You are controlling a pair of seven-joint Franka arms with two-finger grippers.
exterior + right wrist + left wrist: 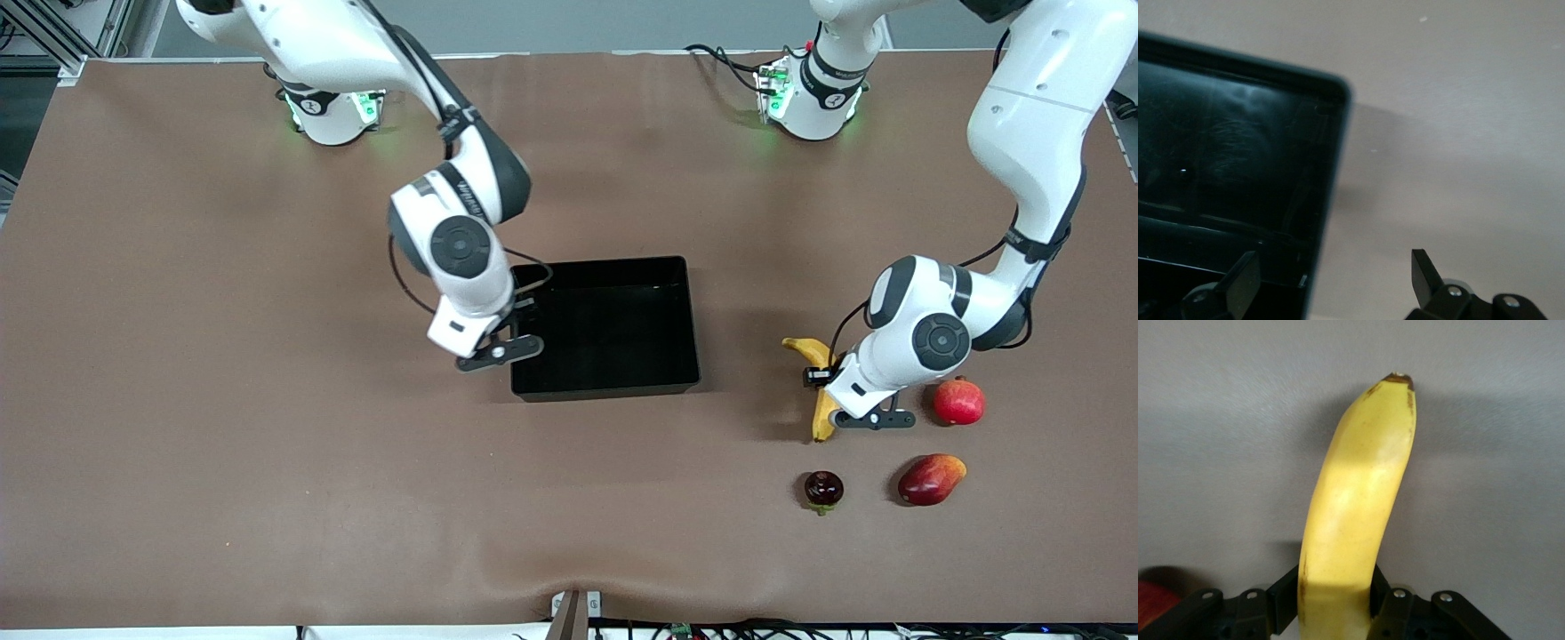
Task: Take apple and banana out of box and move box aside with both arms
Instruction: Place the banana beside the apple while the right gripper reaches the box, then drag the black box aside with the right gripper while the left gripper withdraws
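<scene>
On table, left gripper (1335,610) clamping banana (1355,513)

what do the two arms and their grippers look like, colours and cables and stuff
Both arms have glossy white shells with black bands at the joints and round dark grey caps on the wrist joints. Thin black cables loop along each forearm. The bases glow green. The left gripper and right gripper are white blocks carrying slim black fingers fixed with small silver screws.
</scene>
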